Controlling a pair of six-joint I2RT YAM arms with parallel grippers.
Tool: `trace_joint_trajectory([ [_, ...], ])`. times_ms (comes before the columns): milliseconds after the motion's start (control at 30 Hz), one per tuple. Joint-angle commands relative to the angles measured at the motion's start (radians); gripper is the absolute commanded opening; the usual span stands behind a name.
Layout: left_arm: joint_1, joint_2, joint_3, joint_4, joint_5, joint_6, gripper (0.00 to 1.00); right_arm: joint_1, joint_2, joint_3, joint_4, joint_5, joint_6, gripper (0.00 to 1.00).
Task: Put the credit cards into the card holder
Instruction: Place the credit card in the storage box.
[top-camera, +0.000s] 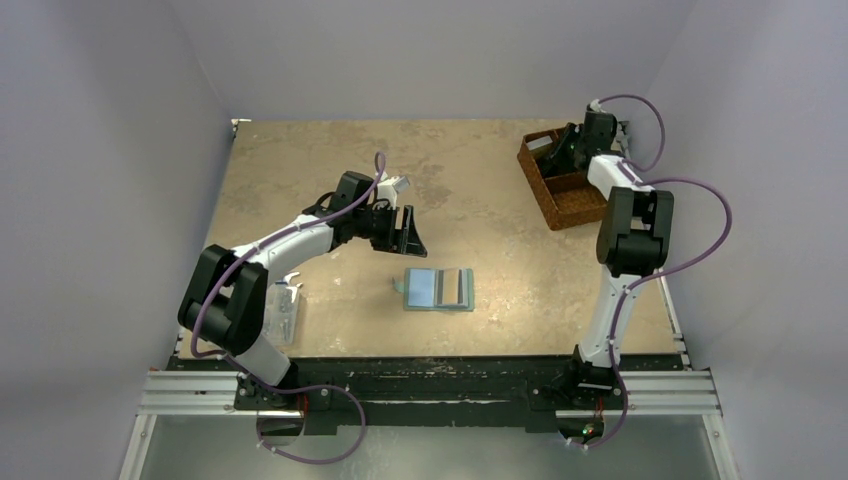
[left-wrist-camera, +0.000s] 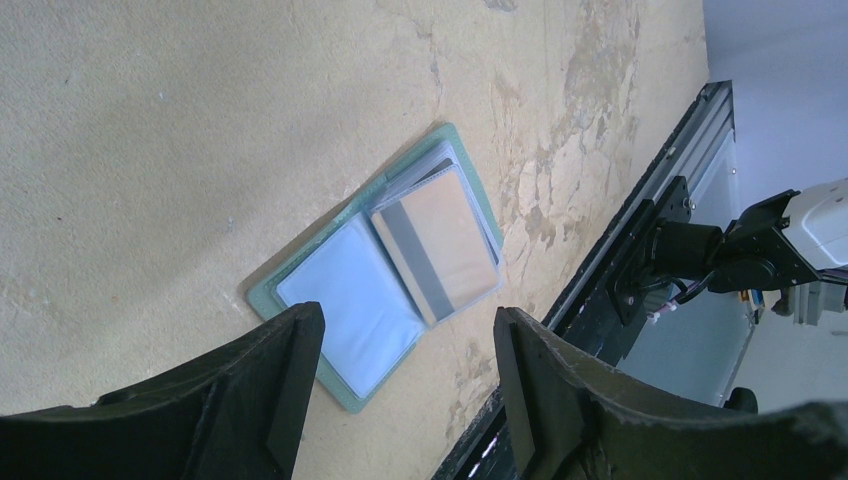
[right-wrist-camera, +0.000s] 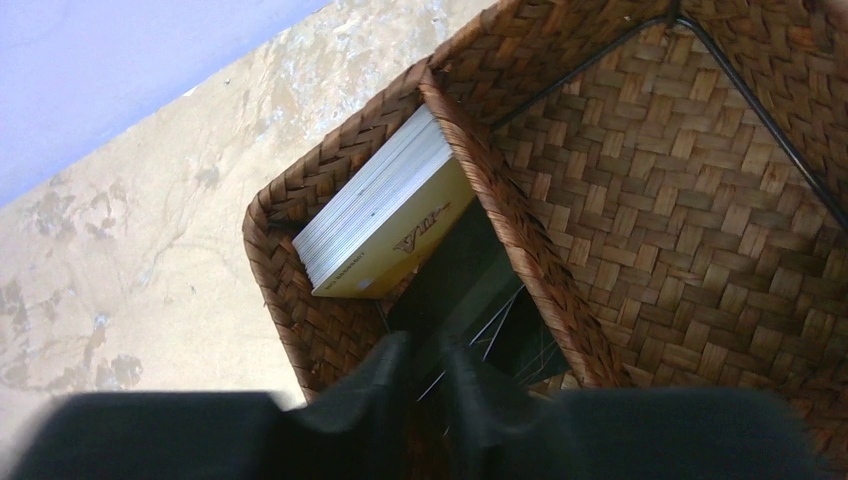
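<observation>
At bench centre, the card holder (top-camera: 438, 289) lies open and flat, pale pockets upward. One tan-orange credit card (left-wrist-camera: 440, 250) with a grey stripe sits in its right-hand leaf (seen from the top camera). The left hand (top-camera: 408, 232) hangs above the bench just beyond the holder, fingers (left-wrist-camera: 285, 375) spread wide, gripping nothing. At the far right corner, the right hand (right-wrist-camera: 425, 355) is lowered into the woven basket (right-wrist-camera: 700, 200). Its fingers are a slim gap apart, with nothing seen between them. A stack of credit cards (right-wrist-camera: 380, 215) stands on edge in the basket's narrow compartment, just ahead of the fingertips.
</observation>
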Motion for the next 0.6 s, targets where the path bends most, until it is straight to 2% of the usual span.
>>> trace_joint_trajectory([
  [0, -0.001, 0.011, -0.010, 0.040, 0.028, -0.012, 0.68, 0.006, -0.026, 0.028, 0.013, 0.071, 0.153, 0.41],
  [100, -0.001, 0.013, -0.009, 0.043, 0.034, -0.016, 0.68, 0.020, 0.000, 0.040, 0.005, 0.102, 0.275, 0.51],
  [200, -0.001, 0.012, -0.012, 0.042, 0.032, -0.014, 0.68, 0.040, 0.030, 0.054, 0.026, 0.109, 0.354, 0.57],
  [400, -0.001, 0.010, -0.010, 0.038, 0.028, -0.011, 0.68, 0.062, 0.042, 0.091, 0.016, 0.165, 0.435, 0.57],
  [567, -0.001, 0.020, -0.004, 0.034, 0.037, -0.010, 0.68, 0.083, 0.022, 0.165, -0.151, 0.333, 0.397, 0.59],
])
